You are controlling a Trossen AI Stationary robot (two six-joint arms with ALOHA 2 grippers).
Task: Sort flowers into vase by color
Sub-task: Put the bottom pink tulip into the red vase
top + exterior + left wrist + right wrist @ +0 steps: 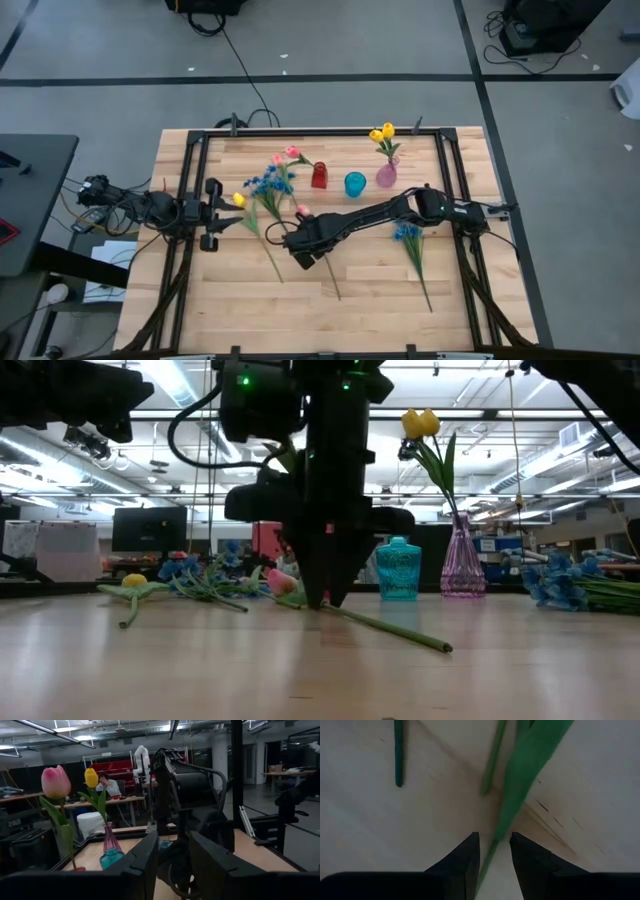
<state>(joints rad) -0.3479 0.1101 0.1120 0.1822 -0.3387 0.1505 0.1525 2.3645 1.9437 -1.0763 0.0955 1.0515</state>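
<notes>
A pink tulip (302,211) lies on the table, its long stem (390,628) running toward the near edge. My right gripper (494,837) points down over that stem near the bloom. It is open, with one finger on each side of the stem (490,851) and leaf (520,785). A second pink tulip (56,781) stands in the red vase (319,175). Yellow tulips (383,132) stand in the pink vase (386,175). The blue vase (355,184) holds nothing. My left gripper (222,214) waits, open, at the table's left edge.
A yellow tulip (238,199) and a blue spray (268,185) lie left of the vases, stems crossing toward the near side. Another blue spray (407,232) lies on the right, under my right arm. Black frame rails (190,180) run along the left and right edges.
</notes>
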